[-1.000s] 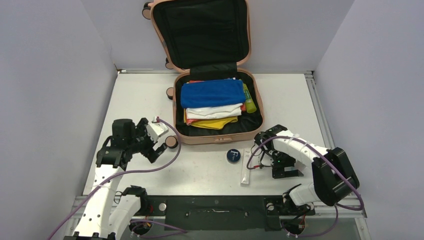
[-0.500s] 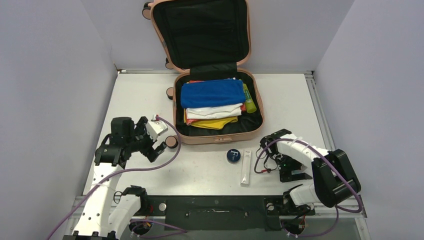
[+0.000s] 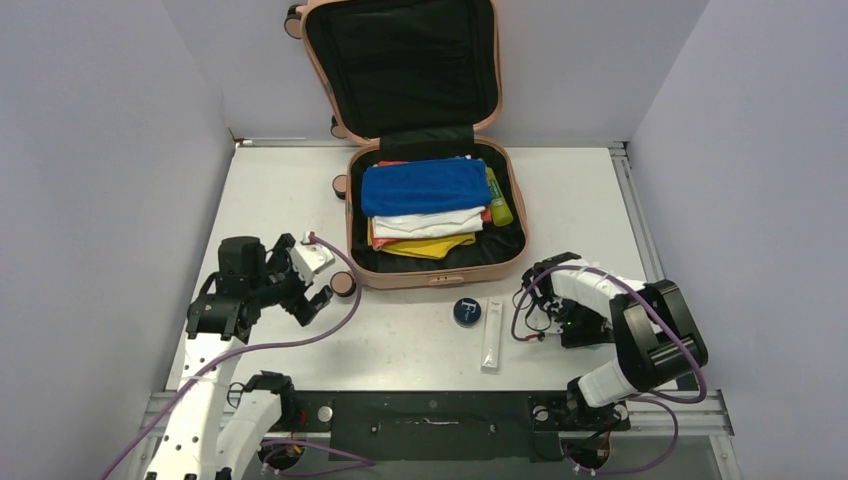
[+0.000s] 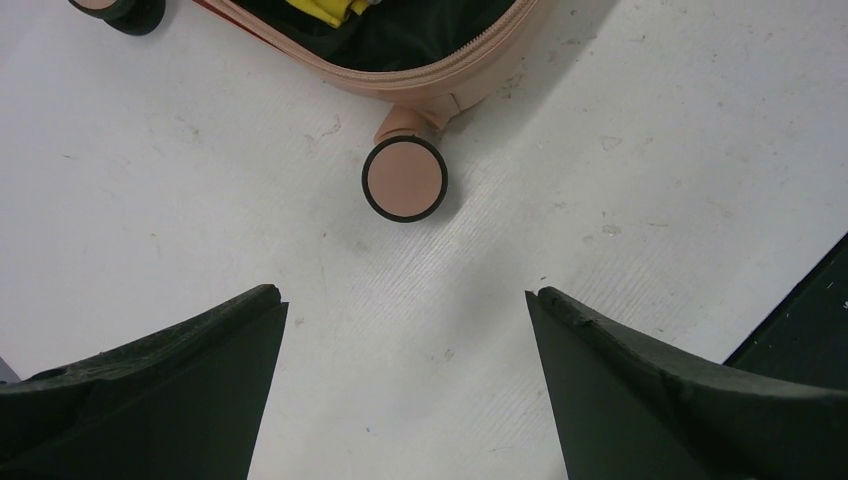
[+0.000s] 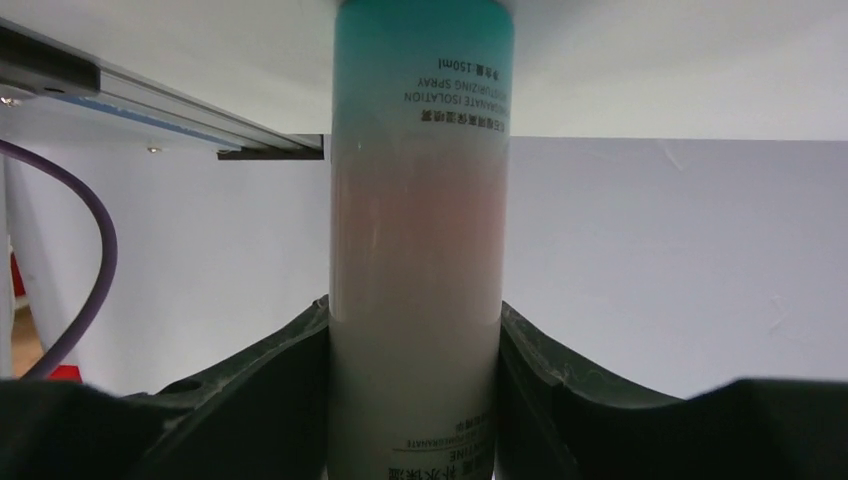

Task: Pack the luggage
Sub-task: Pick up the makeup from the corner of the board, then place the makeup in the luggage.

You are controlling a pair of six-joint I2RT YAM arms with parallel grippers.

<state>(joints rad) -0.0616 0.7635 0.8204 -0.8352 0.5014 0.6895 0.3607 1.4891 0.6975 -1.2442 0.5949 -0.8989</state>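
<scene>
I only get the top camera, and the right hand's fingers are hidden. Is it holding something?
Observer: Yes. The right wrist camera shows the right gripper closed on a spray bottle, pressing it from both sides.
Operator: What colour is it?
Observer: Teal at the far end, then pale pinkish white.
Operator: And the left hand?
Observer: The left gripper is wide open and empty, pointing at a wheel of the luggage.
</scene>
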